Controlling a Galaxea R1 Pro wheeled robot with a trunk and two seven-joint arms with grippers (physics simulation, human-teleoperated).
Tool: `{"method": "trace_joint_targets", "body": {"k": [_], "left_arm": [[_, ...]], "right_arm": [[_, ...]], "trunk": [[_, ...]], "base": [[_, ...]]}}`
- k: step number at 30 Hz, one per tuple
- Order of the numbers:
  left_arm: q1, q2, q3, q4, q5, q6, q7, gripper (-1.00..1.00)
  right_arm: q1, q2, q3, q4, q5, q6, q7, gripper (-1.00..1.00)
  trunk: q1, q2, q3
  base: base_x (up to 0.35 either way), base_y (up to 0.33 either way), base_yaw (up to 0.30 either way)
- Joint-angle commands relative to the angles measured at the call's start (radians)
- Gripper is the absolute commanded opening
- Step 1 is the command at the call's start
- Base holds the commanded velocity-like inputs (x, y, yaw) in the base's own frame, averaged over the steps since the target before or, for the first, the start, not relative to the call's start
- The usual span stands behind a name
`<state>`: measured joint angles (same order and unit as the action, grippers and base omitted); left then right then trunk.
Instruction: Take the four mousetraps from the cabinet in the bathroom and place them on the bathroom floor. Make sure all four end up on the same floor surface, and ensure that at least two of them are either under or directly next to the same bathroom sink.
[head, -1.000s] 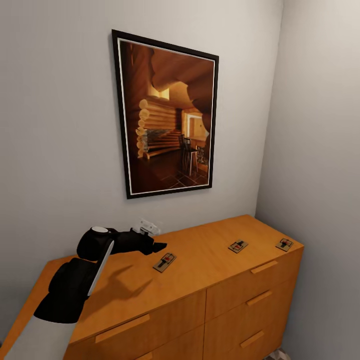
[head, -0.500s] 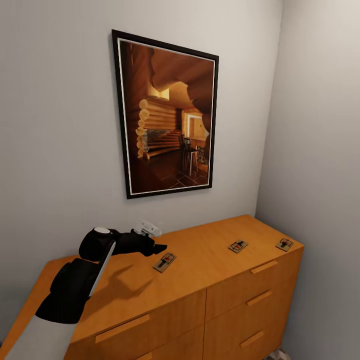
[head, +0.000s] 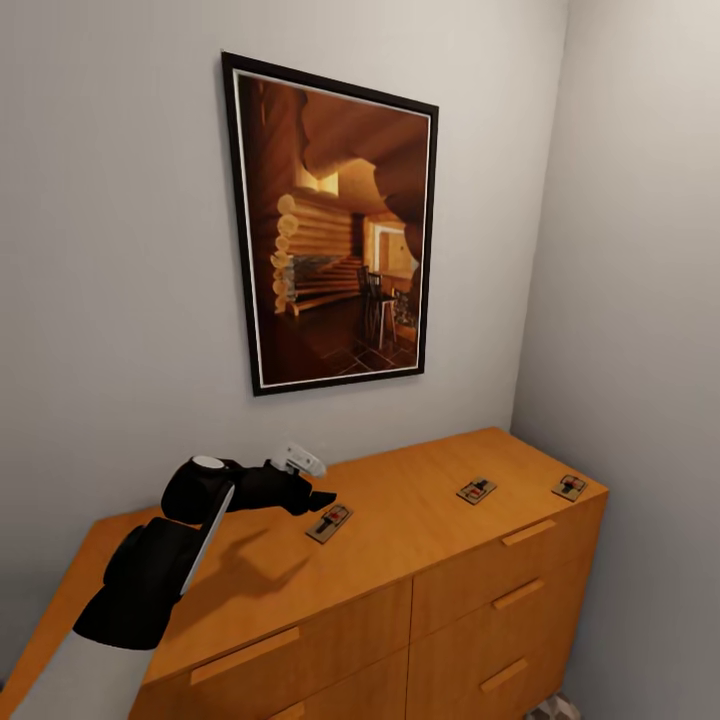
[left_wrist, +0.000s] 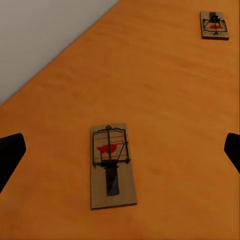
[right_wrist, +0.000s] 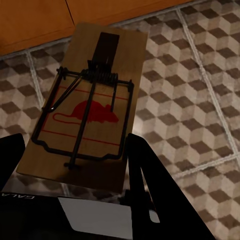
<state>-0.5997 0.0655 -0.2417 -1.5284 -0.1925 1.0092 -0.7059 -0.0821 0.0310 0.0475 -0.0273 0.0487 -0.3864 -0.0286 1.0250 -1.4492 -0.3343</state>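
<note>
On the cabinet (head: 420, 520) top lie three mousetraps, flat wooden plates with wire bars and a red mouse print: the nearest mousetrap (left_wrist: 112, 165) just beside my left pincer (head: 322, 497), whose fingers stand apart with nothing between them, the middle mousetrap (head: 476, 491) and the far mousetrap (head: 569, 487) toward the corner. My right pincer (right_wrist: 75, 165) is clamped on a fourth mousetrap (right_wrist: 85, 117) above the bathroom floor (right_wrist: 200, 90). A framed picture (head: 330, 225) hangs above.
</note>
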Motion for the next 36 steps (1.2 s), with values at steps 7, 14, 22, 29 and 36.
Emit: {"method": "trace_joint_targets", "body": {"k": [7, 14, 22, 29, 36], "left_arm": [[-0.001, 0.000, -0.028, 0.003, -0.011, 0.002, -0.009, 1.00], [-0.001, 0.000, -0.033, 0.008, -0.011, 0.002, -0.009, 1.00], [-0.001, 0.001, -0.033, 0.007, -0.011, 0.002, -0.009, 1.00], [-0.001, 0.007, -0.029, 0.006, -0.010, 0.002, -0.009, 1.00], [-0.001, 0.008, -0.025, 0.007, -0.010, 0.002, -0.009, 1.00]], "right_arm": [[-0.001, 0.001, 0.005, 0.001, 0.003, -0.003, -0.004, -1.00], [-0.001, 0.001, 0.005, 0.001, 0.003, -0.003, -0.004, -1.00], [-0.001, 0.001, 0.004, 0.001, 0.003, -0.003, -0.004, -1.00], [-0.001, 0.001, 0.004, 0.001, 0.003, -0.003, -0.004, -1.00], [-0.001, 0.001, 0.005, 0.001, 0.003, -0.003, -0.004, -1.00]], "trunk": [[0.000, -0.001, -0.009], [0.000, -0.001, -0.016], [0.000, -0.001, -0.024], [0.000, -0.001, -0.030], [0.000, -0.001, -0.036]], "base": [[0.000, 0.000, 0.000], [0.000, 0.000, 0.000], [0.000, 0.000, 0.000], [0.000, 0.000, 0.000], [0.000, 0.000, 0.000]]}}
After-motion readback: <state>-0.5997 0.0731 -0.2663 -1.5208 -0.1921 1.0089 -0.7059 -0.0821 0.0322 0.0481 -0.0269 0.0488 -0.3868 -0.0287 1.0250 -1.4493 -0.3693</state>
